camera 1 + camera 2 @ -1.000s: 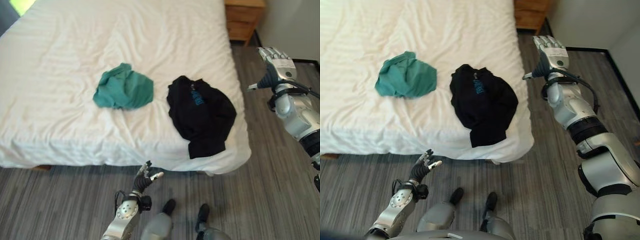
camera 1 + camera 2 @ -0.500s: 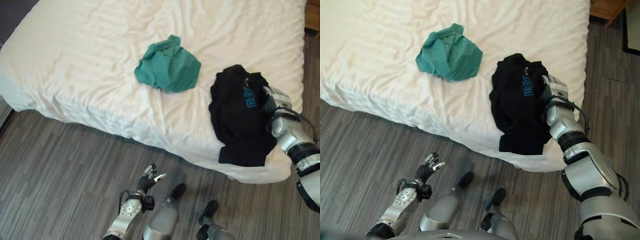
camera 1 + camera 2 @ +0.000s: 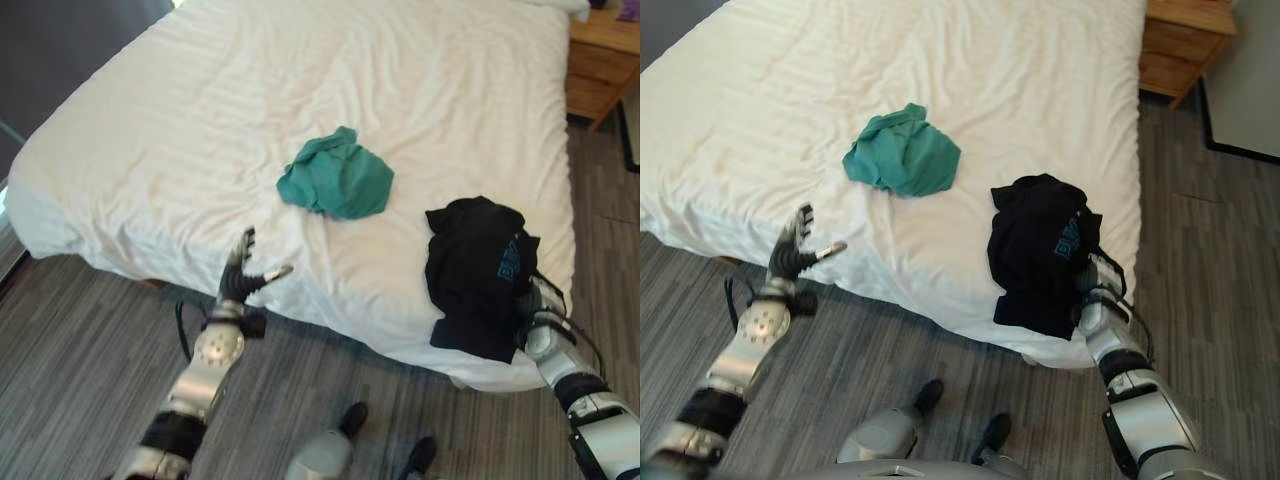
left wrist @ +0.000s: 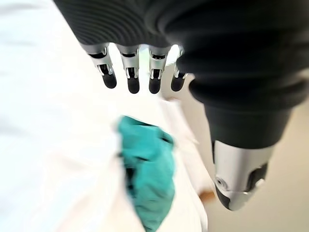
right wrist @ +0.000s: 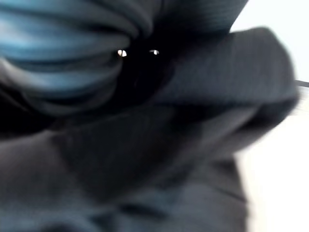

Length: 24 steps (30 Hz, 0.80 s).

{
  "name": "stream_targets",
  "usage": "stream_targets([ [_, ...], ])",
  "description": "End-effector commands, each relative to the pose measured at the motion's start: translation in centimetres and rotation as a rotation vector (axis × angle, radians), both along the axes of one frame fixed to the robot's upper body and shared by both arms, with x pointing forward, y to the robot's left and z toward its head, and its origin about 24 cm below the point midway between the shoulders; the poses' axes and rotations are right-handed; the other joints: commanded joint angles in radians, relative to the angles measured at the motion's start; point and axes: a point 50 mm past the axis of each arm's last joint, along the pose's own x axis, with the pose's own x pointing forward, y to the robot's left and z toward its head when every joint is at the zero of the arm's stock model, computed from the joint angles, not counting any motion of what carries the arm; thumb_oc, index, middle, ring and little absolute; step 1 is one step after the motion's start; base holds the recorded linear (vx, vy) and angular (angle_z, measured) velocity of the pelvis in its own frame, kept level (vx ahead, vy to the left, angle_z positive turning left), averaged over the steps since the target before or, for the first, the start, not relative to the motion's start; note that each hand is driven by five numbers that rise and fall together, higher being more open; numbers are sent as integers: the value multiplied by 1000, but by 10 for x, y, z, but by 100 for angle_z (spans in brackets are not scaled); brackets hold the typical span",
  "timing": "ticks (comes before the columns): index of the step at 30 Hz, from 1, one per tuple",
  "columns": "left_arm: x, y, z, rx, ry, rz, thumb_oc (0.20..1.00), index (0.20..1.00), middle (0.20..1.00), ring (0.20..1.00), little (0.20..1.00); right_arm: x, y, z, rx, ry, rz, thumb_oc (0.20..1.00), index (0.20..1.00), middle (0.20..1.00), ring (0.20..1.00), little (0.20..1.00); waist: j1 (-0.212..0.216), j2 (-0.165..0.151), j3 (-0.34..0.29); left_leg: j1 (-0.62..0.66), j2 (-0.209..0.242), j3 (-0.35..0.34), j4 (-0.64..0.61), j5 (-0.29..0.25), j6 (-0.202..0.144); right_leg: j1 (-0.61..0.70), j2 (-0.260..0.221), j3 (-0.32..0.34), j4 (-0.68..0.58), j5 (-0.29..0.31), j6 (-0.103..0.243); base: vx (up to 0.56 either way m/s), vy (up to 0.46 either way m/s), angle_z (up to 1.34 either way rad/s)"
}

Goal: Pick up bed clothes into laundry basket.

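Hovering at the near edge of the bed (image 3: 150, 150), my left hand (image 3: 243, 277) is raised with fingers (image 4: 130, 77) straight and spread and the thumb (image 4: 240, 179) held apart; it holds nothing and touches nothing. My right hand (image 3: 1089, 283) is at the bed's right near corner, pressed against the black garment (image 3: 478, 270); its fingers are buried in the cloth, so I cannot tell whether they are curled or straight. The right wrist view shows dark folds of that cloth (image 5: 159, 159) directly against the hand, with a strip of white sheet beside them. The black garment lies crumpled on the sheet near the right edge, one end drooping over the near side of the mattress. The green garment (image 3: 337, 179) lies bunched near the middle of the bed, well apart from the black one and apart from both hands; the left wrist view shows it (image 4: 147, 174) on the sheet beyond the left fingertips. Both garments rest on the bed. A wooden nightstand (image 3: 1185, 45) stands on the grey floor (image 3: 70, 340) past the bed's far right corner.
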Motion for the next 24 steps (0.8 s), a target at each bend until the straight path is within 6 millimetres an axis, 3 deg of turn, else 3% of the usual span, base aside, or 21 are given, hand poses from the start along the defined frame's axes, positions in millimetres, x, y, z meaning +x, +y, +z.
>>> stream_targets([
  [1,37,0,34,278,-122,123,1000,1000,1000,1000,1000,-136,-38,-92,-30,628,-159,200,200,200,200,200,-95,45,32,-1,39,143,-54,-42,-6,48,-45,24,14,-16,97,-44,80,-69],
  [2,53,17,45,445,-109,232,1000,1000,1000,1000,1000,-149,-42,-94,-8,631,-194,200,200,200,200,200,-138,41,35,-2,42,168,-54,-43,-6,33,-43,47,14,5,106,-19,37,-63],
  [4,59,24,45,505,-86,279,1000,1000,1000,1000,1000,-151,-45,-94,22,608,-230,200,200,200,200,200,-150,37,35,-5,45,183,-54,-42,-7,23,-43,58,14,13,110,-19,49,-47],
  [7,68,50,42,708,35,406,1000,1000,1000,1000,1000,-142,-60,-81,103,482,-361,200,200,200,200,200,-197,28,36,-10,54,222,-54,-41,-9,0,-43,82,14,30,120,-33,87,-46],
  [13,69,83,60,938,130,563,1000,1000,1000,1000,1000,-130,-61,-74,116,425,-337,200,200,200,200,200,-238,-4,56,-26,77,267,-54,-35,-12,-39,-39,103,14,61,132,-29,39,-45],
  [14,61,109,71,1071,180,658,1000,1000,1000,1000,1000,-113,-55,-68,127,368,-287,200,200,200,200,200,-254,-30,67,-44,97,292,-54,-30,-16,-65,-33,114,14,87,141,-31,31,-28],
  [24,41,152,128,1254,133,862,1000,1000,1000,1000,1000,-110,-19,-81,223,345,-182,200,200,200,200,200,-256,-77,93,-91,122,293,-54,-24,-23,-116,-36,105,14,111,146,-15,15,-8],
])
